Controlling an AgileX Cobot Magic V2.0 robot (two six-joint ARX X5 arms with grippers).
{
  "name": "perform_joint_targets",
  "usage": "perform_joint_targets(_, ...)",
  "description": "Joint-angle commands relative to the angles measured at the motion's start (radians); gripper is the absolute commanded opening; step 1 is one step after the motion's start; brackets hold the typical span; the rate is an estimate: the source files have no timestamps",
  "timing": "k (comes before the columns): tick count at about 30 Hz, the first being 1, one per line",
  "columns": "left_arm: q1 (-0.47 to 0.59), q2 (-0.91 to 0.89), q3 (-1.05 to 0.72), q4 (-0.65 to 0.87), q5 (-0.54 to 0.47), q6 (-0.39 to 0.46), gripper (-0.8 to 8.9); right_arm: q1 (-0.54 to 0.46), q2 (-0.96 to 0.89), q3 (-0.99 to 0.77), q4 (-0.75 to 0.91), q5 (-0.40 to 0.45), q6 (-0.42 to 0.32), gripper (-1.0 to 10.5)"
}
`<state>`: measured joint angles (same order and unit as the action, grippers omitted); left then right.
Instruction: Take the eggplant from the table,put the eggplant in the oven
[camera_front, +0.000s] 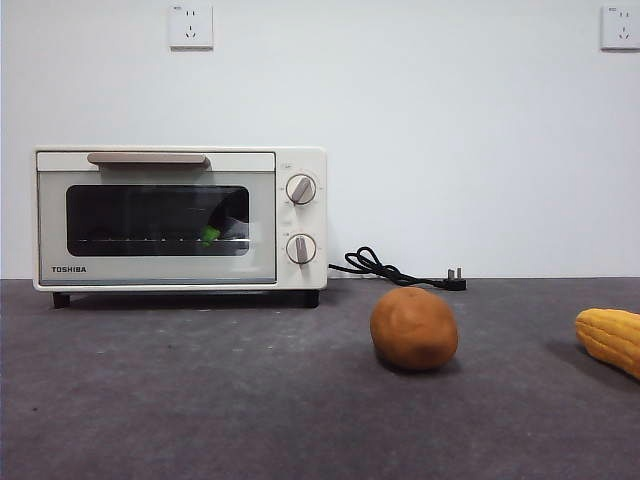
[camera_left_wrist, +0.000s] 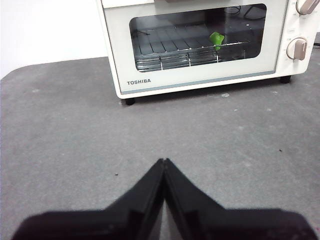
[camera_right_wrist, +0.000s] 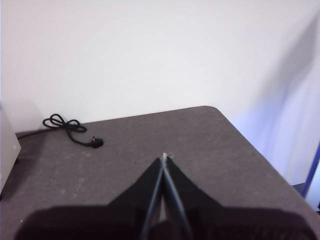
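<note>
The eggplant (camera_front: 211, 235) is being held inside the oven (camera_front: 180, 218), lying on the wire rack (camera_left_wrist: 180, 54) behind the closed glass door (camera_front: 157, 222), with only its green stem end clearly being shown through the glass. The left gripper (camera_left_wrist: 164, 161) is being kept above the bare table (camera_front: 200, 390) in front of the oven with its 2 jaws pressed together on nothing, and the right gripper (camera_right_wrist: 164, 157) is likewise being held closed and empty high above the table. A brown potato (camera_front: 414, 328) and a yellow corn cob (camera_front: 610, 340) are being left on the table, well apart from the oven.
</note>
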<state>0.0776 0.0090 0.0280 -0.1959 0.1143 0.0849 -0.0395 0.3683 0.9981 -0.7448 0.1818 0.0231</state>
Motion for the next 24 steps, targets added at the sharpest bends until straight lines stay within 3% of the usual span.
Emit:
perform_joint_targets(1, 0.000, 0.000, -0.010, 0.007, -0.003, -0.007, -0.04, -0.001, -0.063, -0.135, 0.073, -0.003, 0.043, 0.0)
perform_joint_targets(11, 0.000, 0.001, -0.010, 0.007, -0.003, -0.007, -0.04, -0.001, -0.215, -0.559, 0.299, -0.045, 0.158, 0.0)
perform_joint_targets(17, 0.000, 0.001, -0.010, 0.007, -0.003, -0.007, -0.04, -0.001, -0.311, -0.777, 0.440, -0.116, 0.162, 0.0)
perform_joint_targets(24, 0.000, 0.003, -0.010, 0.007, -0.003, -0.007, -0.04, -0.001, -0.360, -0.912, 0.491, -0.163, 0.161, 0.0)
